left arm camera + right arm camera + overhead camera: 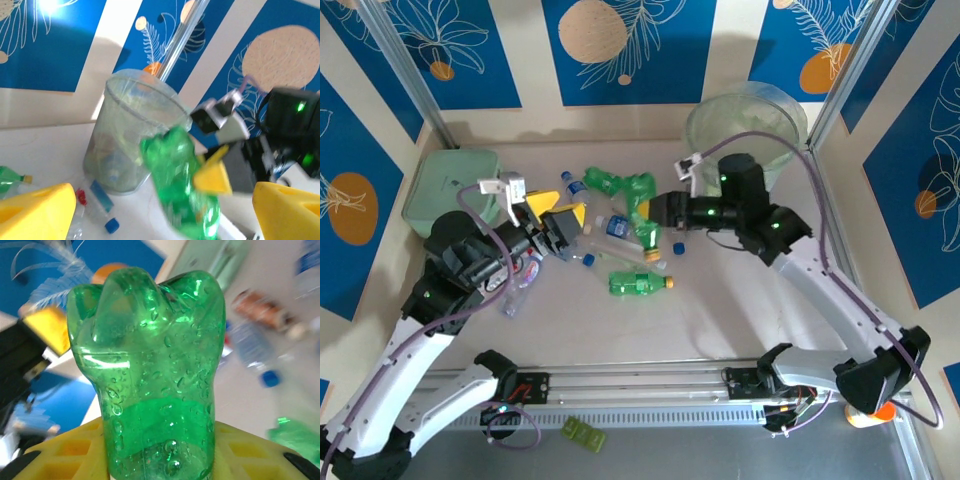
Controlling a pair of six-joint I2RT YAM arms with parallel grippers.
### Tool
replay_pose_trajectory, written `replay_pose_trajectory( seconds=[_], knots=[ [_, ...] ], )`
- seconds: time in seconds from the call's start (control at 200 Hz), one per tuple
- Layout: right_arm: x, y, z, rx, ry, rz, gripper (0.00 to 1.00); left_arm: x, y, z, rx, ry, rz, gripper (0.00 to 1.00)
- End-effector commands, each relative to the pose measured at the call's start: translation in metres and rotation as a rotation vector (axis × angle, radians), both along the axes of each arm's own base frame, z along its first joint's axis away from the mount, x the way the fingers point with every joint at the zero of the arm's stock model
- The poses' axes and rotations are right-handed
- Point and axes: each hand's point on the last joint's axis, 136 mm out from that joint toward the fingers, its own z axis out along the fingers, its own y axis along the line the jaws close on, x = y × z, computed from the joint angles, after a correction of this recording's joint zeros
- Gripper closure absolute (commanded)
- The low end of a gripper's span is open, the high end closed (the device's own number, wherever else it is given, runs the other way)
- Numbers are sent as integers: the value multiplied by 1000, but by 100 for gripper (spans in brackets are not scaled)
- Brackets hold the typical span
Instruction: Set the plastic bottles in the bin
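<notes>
**Green bottle gripped by right tool; bin at upper right**

- Right tool (657, 212): seen at mid-frame in the top view, closed on a crushed green bottle (160, 365). In the right wrist view the bottle is clamped between the two yellow fingers (60, 452) at the bottom of the frame. Droplets are noted on its wall.
- Left tool (563, 218): seen left of centre in the top view, just left of the bottle pile. Its jaws are spread wide and nothing is held between them. In the left wrist view the held green bottle is seen beyond its fingers, in front of the bin.
- Bin (748, 122): stands upright in the upper right of the top view, well apart from the left tool and near the right arm.
- On the surface (720, 310): a yellow-capped green bottle (638, 283) is seen lying on its side below centre. Clear bottles (617, 226) with blue caps are scattered between the two tools.
- A pale-green box (450, 187) is noted at the upper left.
</notes>
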Motion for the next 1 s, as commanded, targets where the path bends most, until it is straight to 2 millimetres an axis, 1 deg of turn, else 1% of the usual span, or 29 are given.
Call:
replay_pose_trajectory(
  seconds=[0.0, 0.055, 0.135, 0.21, 0.31, 0.385, 0.395, 0.43, 0.555, 0.565, 0.575, 0.61, 0.675, 0.785, 0.89, 0.995],
  knots=[
    [17, -60, 6, -151, -53, -207, 65, -1, -1, -26, 122, 47, -7, 10],
    [29, -87, 17, -164, -68, -294, 65, 3, 2, -37, 157, 69, 18, 10],
    [45, -116, 33, -232, -134, -404, 65, 10, 5, -55, 212, 113, 48, 12],
    [62, -136, 46, -317, -196, -494, 65, 16, 4, -73, 261, 159, 55, 12],
    [92, -166, 62, -425, -248, -623, 66, 21, 0, -90, 294, 189, 45, 14],
    [119, -184, 67, -485, -260, -702, 66, 24, -2, -98, 300, 193, 45, 14],
    [124, -187, 64, -500, -254, -708, 66, 24, -2, -99, 300, 192, 45, 14],
    [138, -194, 62, -539, -254, -739, 66, 25, -3, -101, 299, 189, 41, 14],
    [184, -209, 54, -682, -251, -788, 66, 26, -5, -111, 298, 202, 34, 14],
    [187, -211, 56, -685, -256, -795, 66, 26, -5, -111, 299, 202, 33, 15],
    [190, -211, 51, -700, -247, -789, 66, 26, -5, -112, 299, 203, 33, 15],
    [201, -215, 48, -729, -247, -801, 66, 26, -5, -114, 301, 208, 33, 15],
    [220, -221, 33, -768, -222, -815, 66, 25, -5, -114, 302, 207, 31, 15],
    [246, -230, -1, -842, -165, -821, 68, 22, -6, -114, 305, 200, 26, 16],
    [259, -234, -31, -909, -116, -796, 68, 19, -8, -113, 314, 189, 18, 16],
    [263, -232, -60, -938, -53, -758, 68, 17, -9, -114, 328, 180, 15, 16]
  ],
)
